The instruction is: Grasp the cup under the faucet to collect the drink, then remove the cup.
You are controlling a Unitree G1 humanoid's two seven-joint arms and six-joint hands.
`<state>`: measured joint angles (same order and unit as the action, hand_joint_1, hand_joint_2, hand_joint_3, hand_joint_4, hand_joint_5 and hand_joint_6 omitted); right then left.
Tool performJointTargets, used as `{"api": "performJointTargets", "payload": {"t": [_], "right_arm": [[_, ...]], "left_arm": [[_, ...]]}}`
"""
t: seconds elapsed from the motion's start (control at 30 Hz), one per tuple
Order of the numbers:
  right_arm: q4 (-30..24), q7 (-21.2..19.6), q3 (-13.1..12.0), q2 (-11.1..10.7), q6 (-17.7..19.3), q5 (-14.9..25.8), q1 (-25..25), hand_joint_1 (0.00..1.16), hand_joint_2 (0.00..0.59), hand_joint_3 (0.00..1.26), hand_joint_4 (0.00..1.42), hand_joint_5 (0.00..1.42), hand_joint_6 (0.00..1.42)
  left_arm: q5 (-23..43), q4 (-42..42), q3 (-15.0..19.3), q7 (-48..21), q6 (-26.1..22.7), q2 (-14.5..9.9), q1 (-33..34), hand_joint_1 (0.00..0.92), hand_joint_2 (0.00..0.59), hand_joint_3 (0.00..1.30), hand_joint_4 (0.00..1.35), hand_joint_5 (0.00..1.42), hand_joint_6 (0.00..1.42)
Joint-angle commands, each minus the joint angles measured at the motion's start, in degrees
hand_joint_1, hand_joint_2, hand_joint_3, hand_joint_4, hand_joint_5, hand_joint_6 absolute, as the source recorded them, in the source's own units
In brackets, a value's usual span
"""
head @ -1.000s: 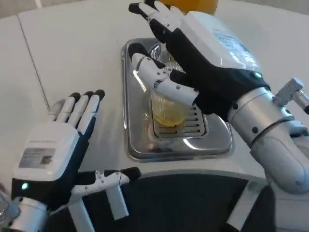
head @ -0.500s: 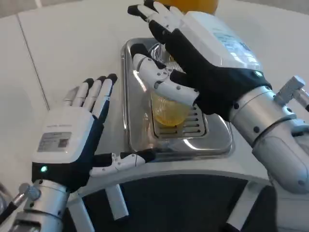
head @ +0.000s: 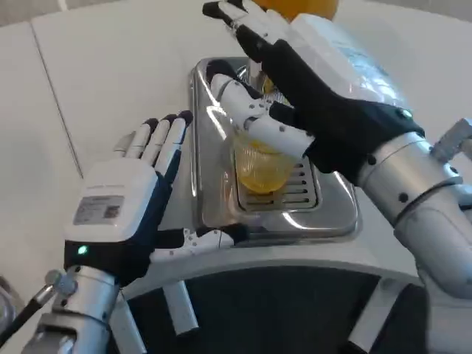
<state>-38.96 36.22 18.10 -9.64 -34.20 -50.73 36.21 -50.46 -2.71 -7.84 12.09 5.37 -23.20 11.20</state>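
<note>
Where the head view looked down on the white tabletop (head: 110, 66), a shiny metal drip tray (head: 214, 214) lay near the middle, with a slotted grate (head: 284, 193) set into it. On that grate stood the cup (head: 259, 168), a clear ribbed tumbler holding yellow drink in its lower part. Something orange (head: 299, 7) showed at the top edge of the picture, above the tray; what it belonged to could not be told.

The right hand (head: 310, 81) reached in from the picture's right, its white back uppermost and its dark palm turned toward the cup. Its thumb hid the rim of the cup from view, while the other fingers (head: 240, 18) stretched straight out beyond the cup toward the orange shape. Whether the far side of the cup was pressed by the palm was hidden, so a firm hold could not be told.

The left hand (head: 125, 206) hovered just to the left of the tray, holding nothing, its fingers (head: 162, 136) straight and close together, pointing away from the robot. Its thumb (head: 199, 240) stuck out sideways toward the tray's near left corner.
</note>
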Motion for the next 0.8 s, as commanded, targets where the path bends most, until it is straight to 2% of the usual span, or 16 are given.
{"api": "performJointTargets", "payload": {"t": [0.03, 0.27, 0.4, 0.6, 0.7, 0.8], "right_arm": [[-2.56, -4.4, -1.51, 3.47, -0.99, 0.66, -5.11, 0.0, 0.564, 0.04, 0.0, 0.0, 0.0], [-6.67, -11.84, -3.6, 8.21, -0.63, 0.5, -10.33, 0.04, 0.555, 0.0, 0.0, 0.0, 0.0], [-9.41, -13.61, -3.83, 9.43, -0.2, -0.56, -12.52, 0.05, 0.553, 0.0, 0.0, 0.0, 0.0], [-13.74, -13.57, -4.82, 9.42, 0.24, -1.23, -16.16, 0.06, 0.544, 0.0, 0.0, 0.0, 0.0], [-16.5, -12.94, -6.0, 8.52, 0.77, -1.09, -18.75, 0.06, 0.543, 0.0, 0.0, 0.0, 0.0], [-19.46, -11.38, -7.46, 6.34, 2.34, -0.38, -22.33, 0.11, 0.537, 0.0, 0.0, 0.0, 0.0]], "left_arm": [[0.44, 0.91, -0.95, 0.49, -0.41, 0.36, 0.58, 0.102, 0.045, 0.0, 0.0, 0.02, 0.08], [1.27, 1.62, -1.62, 0.14, -0.43, 0.81, 1.71, 0.102, 0.045, 0.0, 0.0, 0.02, 0.08], [0.99, 1.7, -2.42, 0.47, -0.15, 0.69, 1.93, 0.102, 0.045, 0.0, 0.0, 0.02, 0.08], [1.16, 1.6, -3.34, 0.67, 0.18, 0.62, 2.32, 0.102, 0.045, 0.0, 0.0, 0.03, 0.08], [1.38, 1.77, -3.8, 0.64, 0.63, 0.8, 2.74, 0.103, 0.045, 0.0, 0.0, 0.03, 0.08], [1.49, 2.35, -4.42, 0.52, 0.92, 1.03, 3.48, 0.103, 0.045, 0.0, 0.0, 0.03, 0.08]]}}
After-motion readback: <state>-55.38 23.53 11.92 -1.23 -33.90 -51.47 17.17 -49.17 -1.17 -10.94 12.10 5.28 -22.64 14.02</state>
